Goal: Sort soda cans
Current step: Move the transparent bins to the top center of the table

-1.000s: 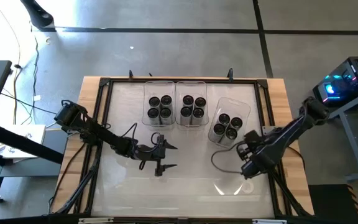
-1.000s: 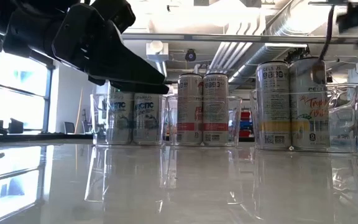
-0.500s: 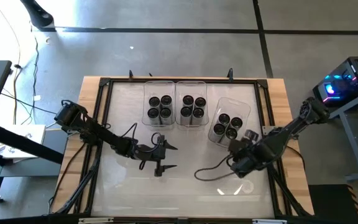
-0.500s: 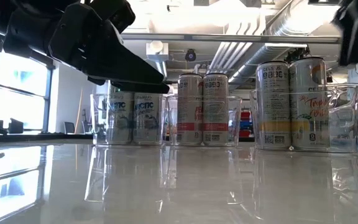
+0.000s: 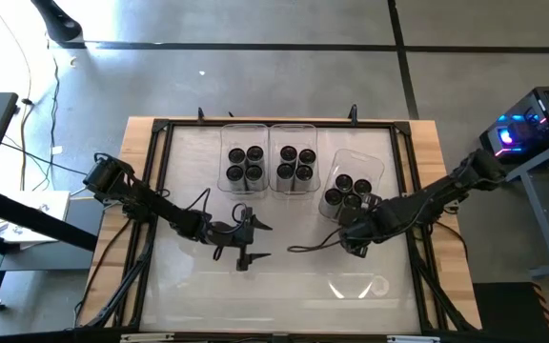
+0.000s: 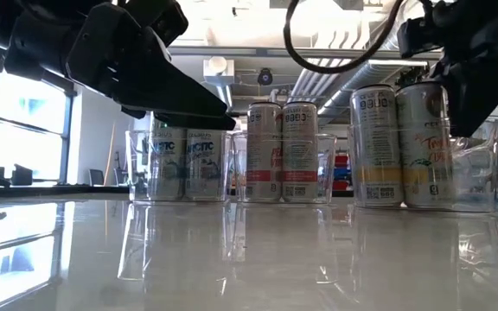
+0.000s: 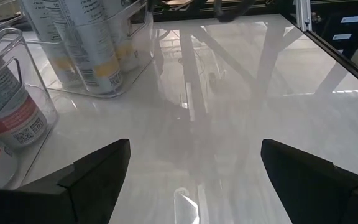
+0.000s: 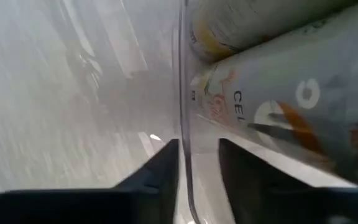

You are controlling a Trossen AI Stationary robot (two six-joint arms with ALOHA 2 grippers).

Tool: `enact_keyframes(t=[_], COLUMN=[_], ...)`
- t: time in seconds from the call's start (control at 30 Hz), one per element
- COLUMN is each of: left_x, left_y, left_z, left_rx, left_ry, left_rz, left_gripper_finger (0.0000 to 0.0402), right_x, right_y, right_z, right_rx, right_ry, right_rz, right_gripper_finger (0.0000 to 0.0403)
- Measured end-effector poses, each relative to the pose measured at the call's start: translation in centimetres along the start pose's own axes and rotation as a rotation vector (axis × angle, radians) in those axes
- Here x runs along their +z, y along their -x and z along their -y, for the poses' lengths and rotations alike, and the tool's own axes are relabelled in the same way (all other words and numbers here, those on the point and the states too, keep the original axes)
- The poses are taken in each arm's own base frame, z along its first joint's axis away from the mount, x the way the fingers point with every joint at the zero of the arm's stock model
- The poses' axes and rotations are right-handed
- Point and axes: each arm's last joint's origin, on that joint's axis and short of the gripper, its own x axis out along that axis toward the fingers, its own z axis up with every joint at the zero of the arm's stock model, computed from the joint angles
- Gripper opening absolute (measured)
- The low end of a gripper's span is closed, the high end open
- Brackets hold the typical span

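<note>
Soda cans with dark round tops stand upright in three clear bins along the table's far side: a group in the left bin (image 5: 246,164), one in the middle bin (image 5: 295,162), one in the skewed right bin (image 5: 349,192). My right gripper (image 5: 344,227) is at the right bin's near-right corner. In the right wrist view its fingers stand narrowly open on either side of the bin's clear wall (image 8: 184,93). My left gripper (image 5: 260,240) hovers wide open over the table's middle, near the left bin, holding nothing. My right gripper (image 8: 197,168) straddles the right bin's wall near its near-right corner, one finger (image 8: 247,171) inside next to a can and the other finger (image 8: 160,165) outside, coming from above. A small gap shows inside. Whether the outer finger touches the wall, I cannot tell.
A black frame (image 5: 160,191) borders the glossy white table. The bins sit close together along the far side. Bare tabletop (image 5: 284,286) lies toward the near edge. A loose dark cable (image 5: 308,246) loops off my right wrist over the table.
My right gripper has swung toward the left, reaching the right bin's near corner and coming down over its wall, its cable trailing behind. The left arm has kept still.
</note>
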Motion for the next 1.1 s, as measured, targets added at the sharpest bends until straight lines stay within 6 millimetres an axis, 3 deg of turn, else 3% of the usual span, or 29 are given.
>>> enact_keyframes(t=[0.17,0.67,1.1], left_x=[0.0,0.0,0.0], left_y=[0.0,0.0,0.0], left_z=[0.0,0.0,0.0], left_rx=[0.0,0.0,0.0], left_ry=[0.0,0.0,-0.001], left_rz=[0.0,-0.001,0.0], left_gripper_finger=[0.0355,0.0355,0.0355], right_x=[0.0,0.3,2.4], right_y=[-0.1,-0.6,-1.6], right_z=[0.0,2.1,6.1], right_rx=[0.005,-0.039,-0.049], right_ry=[0.082,0.461,0.567], right_rz=[-0.013,-0.134,-0.195], right_gripper_finger=[0.0012,0.0003,0.0001])
